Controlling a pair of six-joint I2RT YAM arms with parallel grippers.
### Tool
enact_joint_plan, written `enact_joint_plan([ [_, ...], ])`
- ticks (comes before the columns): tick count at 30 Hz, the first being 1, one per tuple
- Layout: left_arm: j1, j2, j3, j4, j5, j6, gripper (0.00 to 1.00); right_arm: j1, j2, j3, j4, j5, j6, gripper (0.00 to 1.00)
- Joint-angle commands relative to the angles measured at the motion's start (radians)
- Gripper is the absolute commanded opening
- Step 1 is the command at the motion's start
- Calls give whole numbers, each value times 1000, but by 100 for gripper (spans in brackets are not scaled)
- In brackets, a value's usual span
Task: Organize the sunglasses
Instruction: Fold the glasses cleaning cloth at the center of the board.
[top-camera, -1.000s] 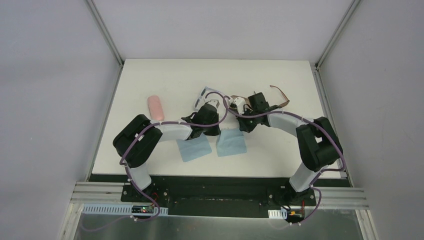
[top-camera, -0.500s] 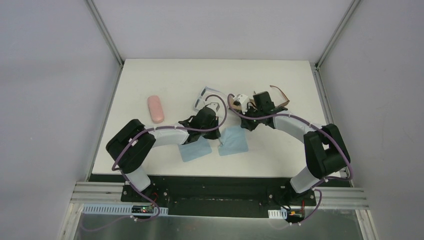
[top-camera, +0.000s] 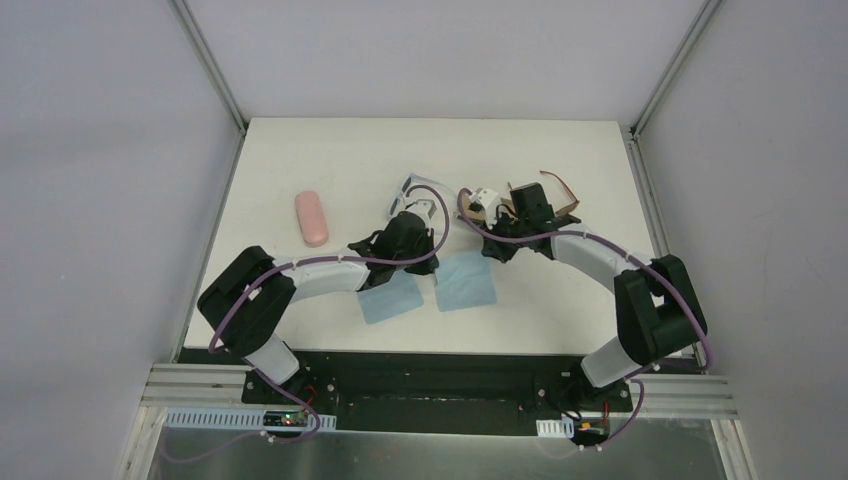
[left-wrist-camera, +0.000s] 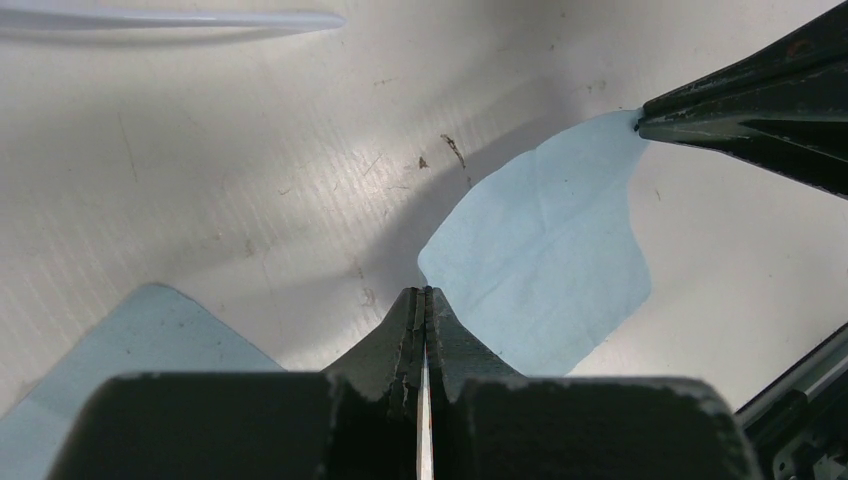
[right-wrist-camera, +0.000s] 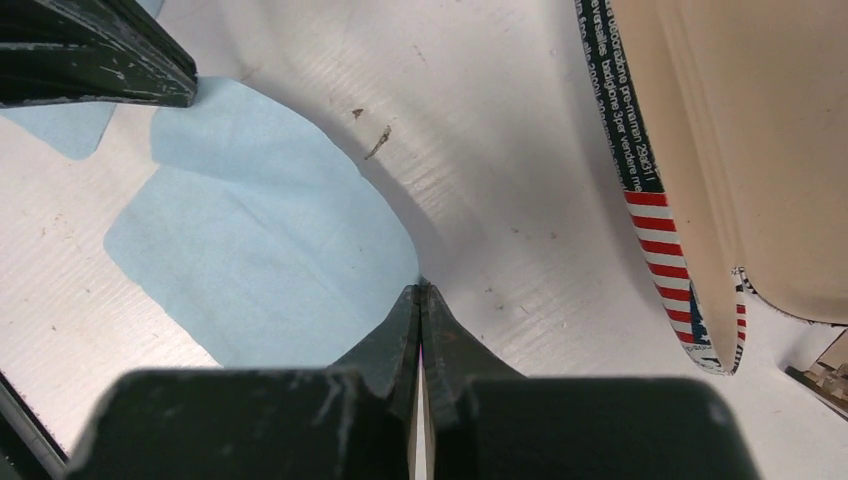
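Observation:
The pale whitish-lilac sunglasses (top-camera: 413, 190) lie unfolded just beyond my left gripper (top-camera: 430, 262); one temple shows in the left wrist view (left-wrist-camera: 170, 18). The thin brown sunglasses (top-camera: 560, 194) lie beyond my right gripper (top-camera: 492, 252). Both grippers are shut, each with its tips at a far corner of the right light blue cloth (top-camera: 466, 282). In the left wrist view my left gripper (left-wrist-camera: 425, 292) meets the cloth (left-wrist-camera: 540, 260) at its edge. In the right wrist view my right gripper (right-wrist-camera: 421, 288) meets it (right-wrist-camera: 270, 250) the same way. A shadow runs along the cloth's raised edge.
A second light blue cloth (top-camera: 390, 298) lies left of the first. A pink case (top-camera: 311, 217) lies at the left. A cream case with a lettered, striped band (right-wrist-camera: 650, 160) stands just beyond my right gripper, near the brown sunglasses.
Both arms have risen a little, and the wrists have moved slightly. The right cloth has shifted a little under the gripper tips. The sunglasses have not moved.

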Motion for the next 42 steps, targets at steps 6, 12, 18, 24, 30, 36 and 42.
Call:
enact_joint_plan([
  [6,-10,-40,0,22,-10,62,0,-5,-61,-12,-7,-60,-48,0],
  [12,-14,-40,-3,24,41,63,0,-5,-75,-30,-17,-64,-64,0],
  [18,-24,-40,-10,9,55,55,0,-5,-86,-36,-33,-68,-73,0],
  [24,-36,-47,-19,5,68,52,0,-3,-104,-51,-62,-79,-92,0],
  [30,-36,-60,-30,-15,63,70,0,-3,-117,-67,-89,-99,-115,0],
  [36,-40,-46,-3,-60,88,119,0,-3,-133,-79,-102,-115,-131,0],
  [42,-56,-35,7,-74,112,120,0,-2,-135,-93,-115,-115,-149,0],
])
